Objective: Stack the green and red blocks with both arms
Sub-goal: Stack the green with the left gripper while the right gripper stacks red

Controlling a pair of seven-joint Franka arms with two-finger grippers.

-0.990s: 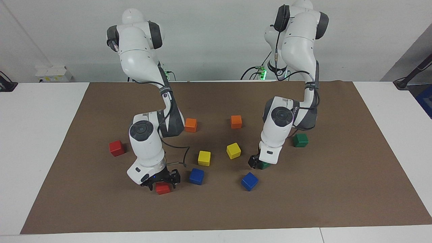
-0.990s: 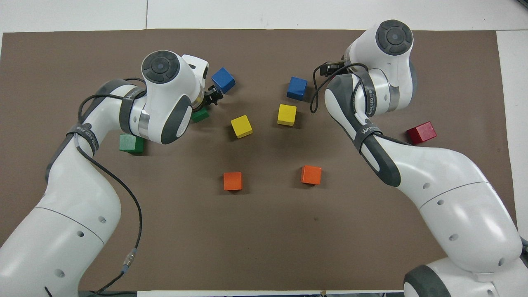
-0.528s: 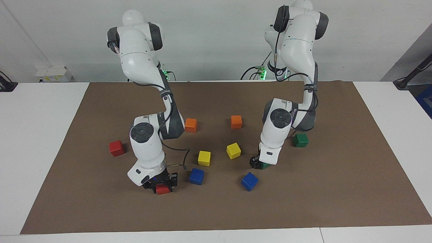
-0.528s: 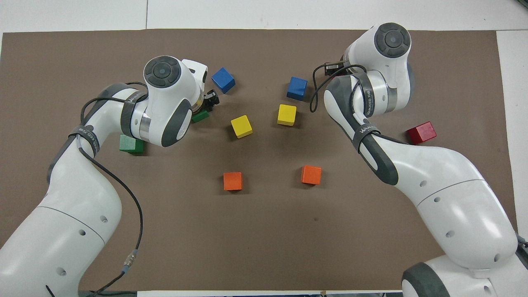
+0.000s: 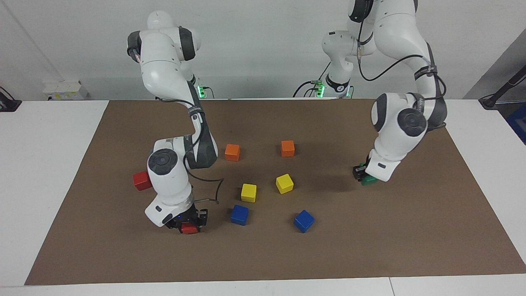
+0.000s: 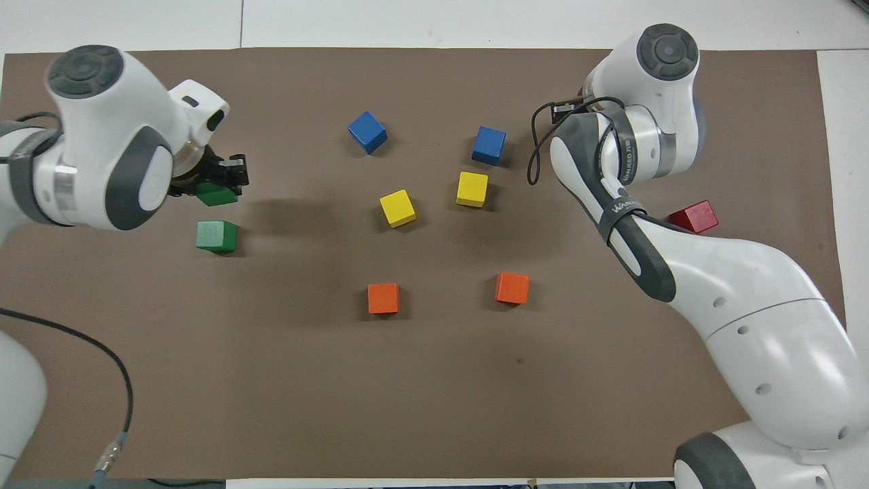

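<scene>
In the facing view, the left end effector [image 5: 363,176] is pinching a glossy dark green cube [image 5: 368,180] over the counter's brown mat [image 5: 411,230], presumably carrying it toward its twin. The right end effector [image 5: 188,224] is clamping a glossy bright red cube [image 5: 189,228], apparently for stacking on the second red cube [image 5: 141,181]. In the overhead view, the held green cube [image 6: 217,196] is hanging beside the resting green cube [image 6: 216,236].
</scene>
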